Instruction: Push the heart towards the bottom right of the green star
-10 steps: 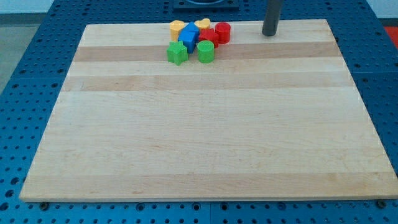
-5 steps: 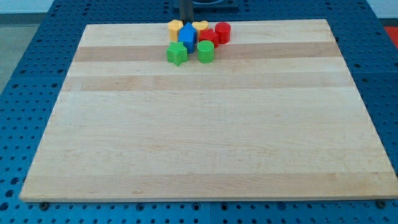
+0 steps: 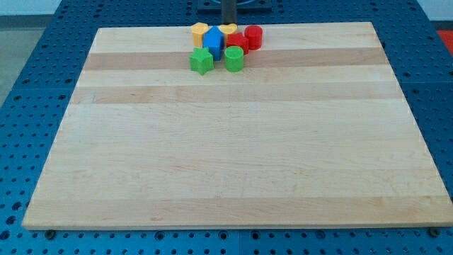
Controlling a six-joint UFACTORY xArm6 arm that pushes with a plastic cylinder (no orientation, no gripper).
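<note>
The yellow heart (image 3: 228,30) lies at the view's top edge of the wooden board (image 3: 233,156), at the back of a tight cluster of blocks. The green star (image 3: 202,60) is at the cluster's bottom left, below and left of the heart. Between them sits a blue block (image 3: 215,42); a red block (image 3: 237,43) is in front of the heart, to the right. My tip (image 3: 228,23) stands right behind the heart, at its top side, touching or nearly touching it. The rod's lowest end is partly hidden by the heart.
A yellow hexagonal block (image 3: 200,32) lies left of the heart. A red cylinder (image 3: 253,36) lies to its right. A green rounded block (image 3: 234,59) sits right of the star. A blue pegboard table (image 3: 42,64) surrounds the board.
My rod swung from the board's top right to the left, past the cluster to behind the yellow hexagon. It has now shifted back right to behind the heart. The blocks have barely moved.
</note>
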